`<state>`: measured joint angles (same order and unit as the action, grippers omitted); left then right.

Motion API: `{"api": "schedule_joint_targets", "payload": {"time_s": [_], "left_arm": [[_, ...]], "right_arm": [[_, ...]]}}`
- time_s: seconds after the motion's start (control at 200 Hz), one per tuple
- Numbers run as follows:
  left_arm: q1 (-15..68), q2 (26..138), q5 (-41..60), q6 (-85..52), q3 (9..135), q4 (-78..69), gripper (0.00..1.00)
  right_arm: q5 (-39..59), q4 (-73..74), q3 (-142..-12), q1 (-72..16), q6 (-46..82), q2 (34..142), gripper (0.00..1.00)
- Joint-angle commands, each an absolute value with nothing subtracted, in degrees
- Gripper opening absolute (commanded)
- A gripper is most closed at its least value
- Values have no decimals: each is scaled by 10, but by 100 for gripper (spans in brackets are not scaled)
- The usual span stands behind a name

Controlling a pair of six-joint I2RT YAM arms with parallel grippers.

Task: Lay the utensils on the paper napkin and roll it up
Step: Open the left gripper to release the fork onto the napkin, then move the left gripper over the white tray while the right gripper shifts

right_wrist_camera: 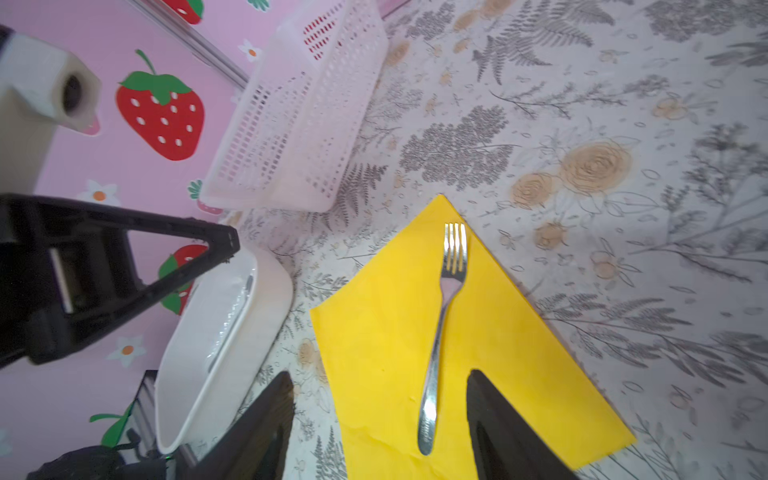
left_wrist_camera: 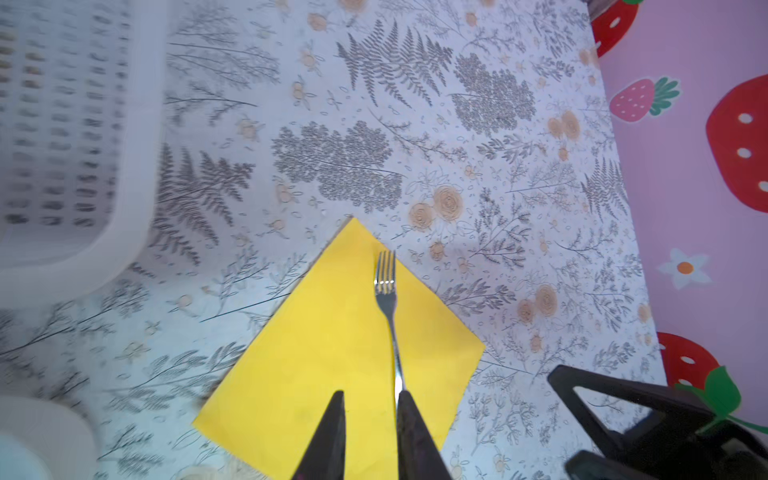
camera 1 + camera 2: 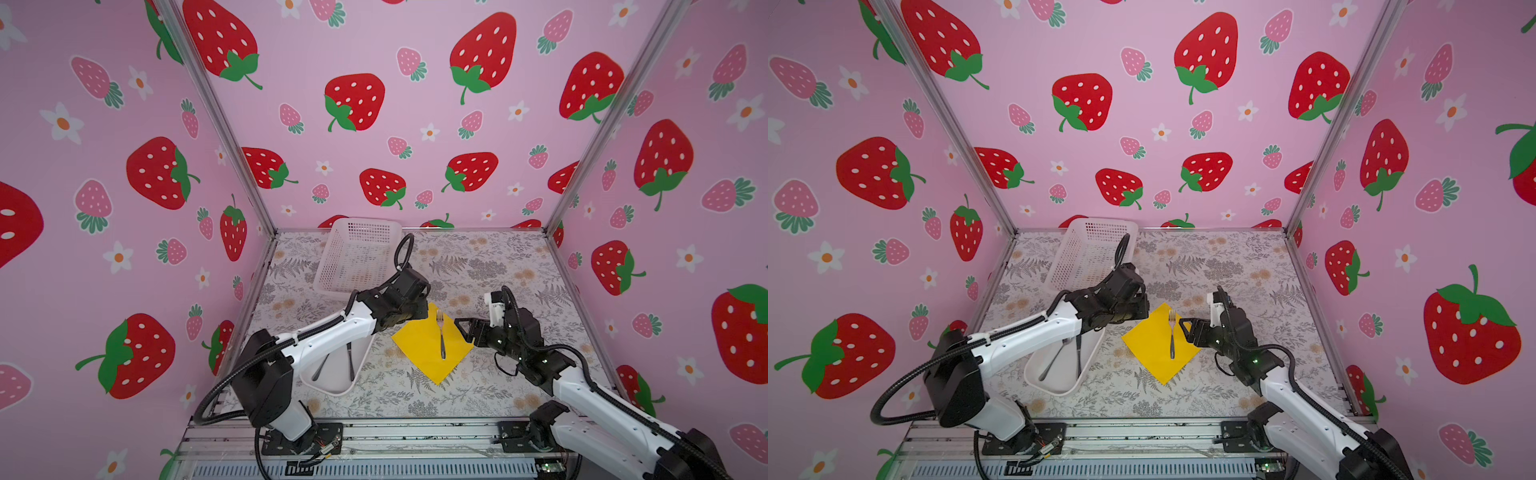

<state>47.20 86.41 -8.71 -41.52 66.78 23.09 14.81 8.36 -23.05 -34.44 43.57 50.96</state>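
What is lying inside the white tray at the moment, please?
Two slender metal utensils lie in the white tray. The left arm covers their far ends, so what kind each one is cannot be told.

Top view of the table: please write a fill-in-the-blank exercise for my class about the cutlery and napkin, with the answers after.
The fork lies on a paper napkin whose colour is ____.
The white tray holds ____ other utensils.
The jaws of the right gripper stand ____, gripping nothing.
Missing words: yellow; two; open.
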Motion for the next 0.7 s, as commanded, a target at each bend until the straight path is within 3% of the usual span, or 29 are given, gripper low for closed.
{"api": "schedule_joint_targets", "payload": {"time_s": [0.0, 0.145, 0.355, 0.495, 0.69], "left_arm": [[452, 787, -172, -380, 602, 247, 31], [364, 686, -135, -394, 487, 261, 33], [186, 588, -38, -400, 365, 270, 48], [86, 594, 44, -393, 328, 250, 53], [40, 658, 68, -356, 340, 266, 56]], "right_arm": [[210, 155, -251, -356, 447, 518, 66], [165, 140, -307, -430, 399, 579, 66], [51, 95, -422, -585, 308, 711, 66], [-9, 74, -510, -675, 234, 817, 65], [-46, 53, -615, -741, 178, 930, 65]]}}
